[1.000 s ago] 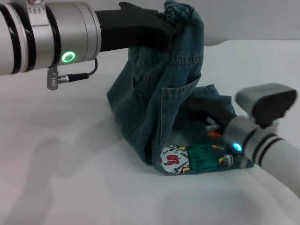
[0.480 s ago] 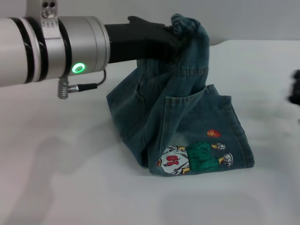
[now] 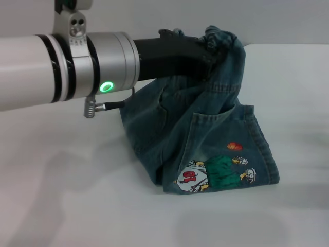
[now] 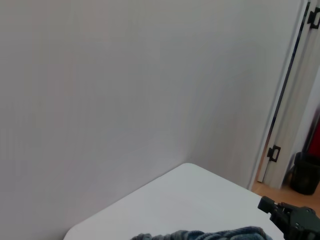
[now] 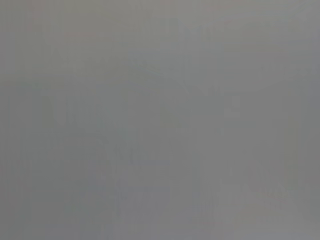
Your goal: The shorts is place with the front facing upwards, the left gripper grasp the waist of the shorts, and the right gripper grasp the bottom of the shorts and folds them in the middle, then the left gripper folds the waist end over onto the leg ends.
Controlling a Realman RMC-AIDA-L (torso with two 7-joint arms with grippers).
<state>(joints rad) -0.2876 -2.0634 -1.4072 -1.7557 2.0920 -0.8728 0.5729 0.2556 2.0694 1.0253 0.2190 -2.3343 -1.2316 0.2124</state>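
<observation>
The left arm, a silver-grey cylinder with black bands and a green ring light, reaches in level from the left edge of the head view. Its black left gripper [image 3: 208,49] is raised above the bench, fingers clamped on gathered denim. A thin cable hangs under the wrist. The right arm is out of sight.

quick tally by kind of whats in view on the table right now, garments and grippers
garments: 1, the shorts, waist lifted off the table
grippers: 1, the left gripper, jaws shut on the waist; the right gripper is out of the head view
total: 2
</observation>
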